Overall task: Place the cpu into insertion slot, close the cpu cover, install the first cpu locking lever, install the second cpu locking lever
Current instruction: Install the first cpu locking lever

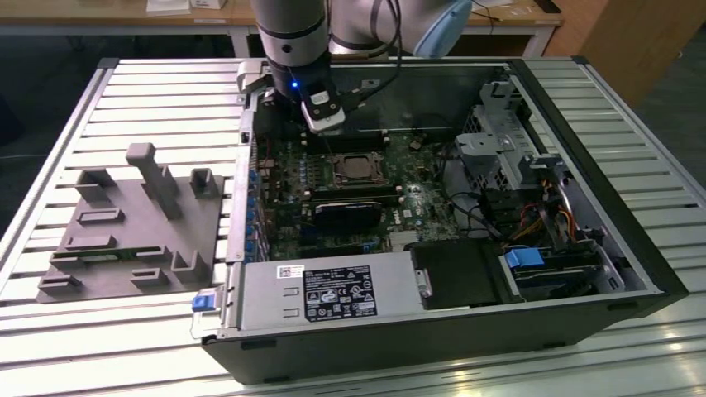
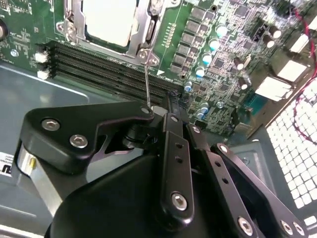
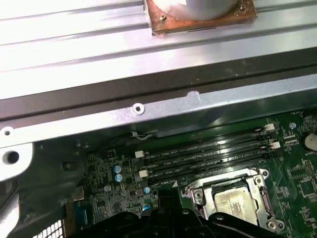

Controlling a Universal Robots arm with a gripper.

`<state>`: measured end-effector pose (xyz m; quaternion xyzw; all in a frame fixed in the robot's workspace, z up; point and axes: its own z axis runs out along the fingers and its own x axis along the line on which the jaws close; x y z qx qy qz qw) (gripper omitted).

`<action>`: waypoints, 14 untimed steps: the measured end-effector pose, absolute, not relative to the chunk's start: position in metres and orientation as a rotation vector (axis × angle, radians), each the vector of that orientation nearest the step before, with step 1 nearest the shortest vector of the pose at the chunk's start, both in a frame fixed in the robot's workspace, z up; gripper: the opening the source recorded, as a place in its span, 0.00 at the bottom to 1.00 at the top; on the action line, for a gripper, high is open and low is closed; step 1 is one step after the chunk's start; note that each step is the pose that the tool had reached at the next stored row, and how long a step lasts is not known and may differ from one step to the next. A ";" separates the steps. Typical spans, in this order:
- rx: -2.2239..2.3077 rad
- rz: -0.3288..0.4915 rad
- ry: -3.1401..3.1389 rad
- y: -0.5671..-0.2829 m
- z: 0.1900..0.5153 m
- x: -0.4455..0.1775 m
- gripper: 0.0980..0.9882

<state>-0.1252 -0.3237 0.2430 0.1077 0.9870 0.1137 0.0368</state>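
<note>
Black linkage of the gripper [image 2: 157,110] is seen closest in the second wrist view, and right at its tip the free end of a thin wire cpu locking lever [image 2: 147,79] is met. The rod is seen running from its hinge at the corner of the socket straight to the gripper, so the lever is judged to be the piece being worked on. Whether the gripper is clamped on the rod or at most laid against it cannot be told, since its tip is hidden behind its own linkage. Just beyond, the cpu [image 2: 110,20] is found lying flat in the insertion slot [image 3: 218,185], silvery top upward, and the cpu cover [image 2: 143,29] is seen folded down around it, the chip showing through the square window. The first two steps are therefore judged done, while the lever, standing off the board and not tucked under any catch, is judged not yet latched. The memory slots [image 2: 99,67] are seen just beside the socket on the green motherboard [image 2: 208,64]. In the exterior view the computer case [image 1: 601,132] is seen laid on its side so the board can be reached from above, the arm being held over the socket, and a grey fixture [image 1: 132,223] is seen well apart, at the exterior view's left
</note>
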 end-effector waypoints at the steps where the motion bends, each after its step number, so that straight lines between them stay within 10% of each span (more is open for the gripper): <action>1: 0.331 0.353 3.030 -0.324 0.243 -0.125 0.00; 14: 0.332 0.382 3.028 -0.324 0.243 -0.087 0.00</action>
